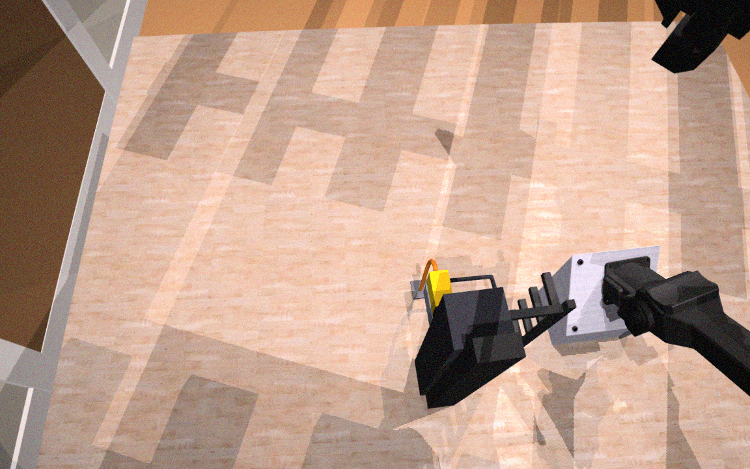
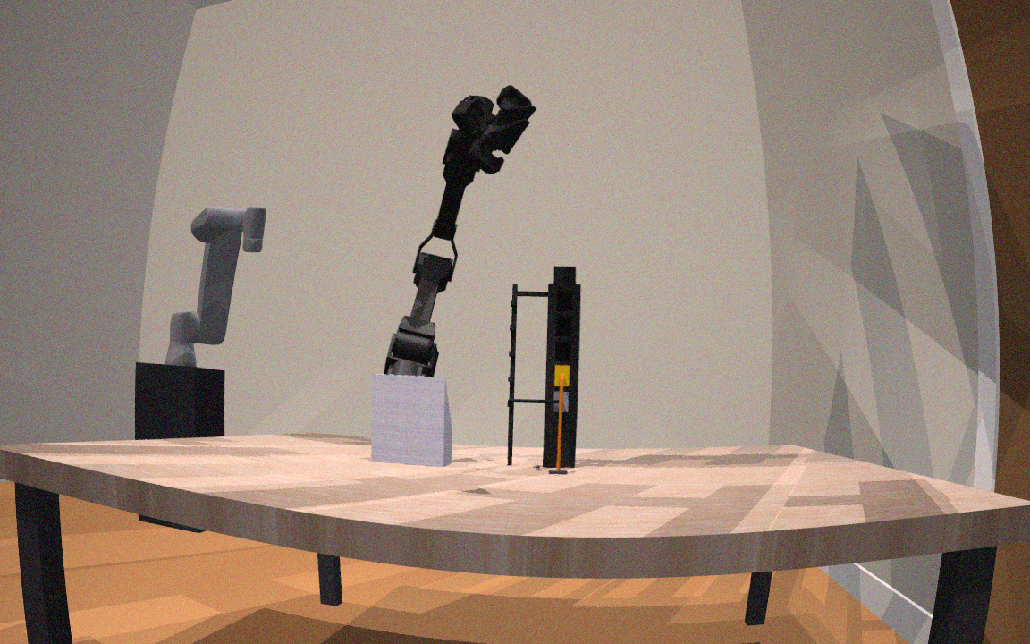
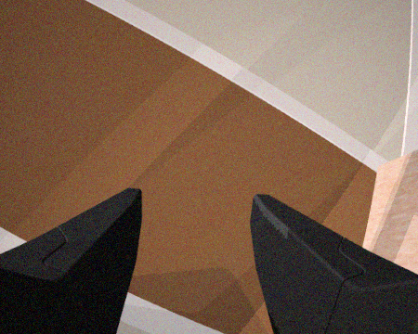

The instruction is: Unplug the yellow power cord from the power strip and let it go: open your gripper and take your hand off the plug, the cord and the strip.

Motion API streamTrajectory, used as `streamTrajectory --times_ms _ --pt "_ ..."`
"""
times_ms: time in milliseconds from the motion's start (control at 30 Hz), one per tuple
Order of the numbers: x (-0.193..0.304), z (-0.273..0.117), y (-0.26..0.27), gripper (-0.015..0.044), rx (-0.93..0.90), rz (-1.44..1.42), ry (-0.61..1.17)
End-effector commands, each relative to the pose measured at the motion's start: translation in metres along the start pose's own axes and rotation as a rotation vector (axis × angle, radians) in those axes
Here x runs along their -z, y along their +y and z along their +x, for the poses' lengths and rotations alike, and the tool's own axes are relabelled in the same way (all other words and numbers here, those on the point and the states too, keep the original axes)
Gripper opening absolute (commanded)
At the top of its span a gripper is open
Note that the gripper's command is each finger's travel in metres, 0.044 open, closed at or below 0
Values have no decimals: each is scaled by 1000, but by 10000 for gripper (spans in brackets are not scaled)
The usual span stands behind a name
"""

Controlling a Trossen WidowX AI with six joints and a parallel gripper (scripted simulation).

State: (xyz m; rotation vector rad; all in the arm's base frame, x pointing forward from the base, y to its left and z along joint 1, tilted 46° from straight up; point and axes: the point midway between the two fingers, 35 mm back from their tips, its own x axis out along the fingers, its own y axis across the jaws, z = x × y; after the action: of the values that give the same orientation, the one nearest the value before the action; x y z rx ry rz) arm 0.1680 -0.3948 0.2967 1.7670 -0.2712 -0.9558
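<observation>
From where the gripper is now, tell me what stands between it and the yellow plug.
Nothing visible does. The gripper is raised high above the base, holding nothing, with open air down to the yellow plug, which sits low on the upright power strip.

Wrist cam is basically just the gripper (image 3: 197, 204) and background. Two dark pointed fingers poke up from the bottom edge with a moderate gap and nothing sitting between them. Behind them is brown floor (image 3: 111, 130), a pale baseboard strip (image 3: 246, 77) running diagonally, beige wall (image 3: 283, 13) above it, and a sliver of light wood table (image 3: 404, 217) at right.
</observation>
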Motion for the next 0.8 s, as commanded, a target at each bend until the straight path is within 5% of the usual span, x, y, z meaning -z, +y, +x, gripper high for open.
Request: streamTrajectory --times_ms 0,333,767 --pt "36 41 -52 160 206 -35 143" --pt "133 80 -183 160 696 -154 504" --pt "229 29 -315 160 1289 -291 968"
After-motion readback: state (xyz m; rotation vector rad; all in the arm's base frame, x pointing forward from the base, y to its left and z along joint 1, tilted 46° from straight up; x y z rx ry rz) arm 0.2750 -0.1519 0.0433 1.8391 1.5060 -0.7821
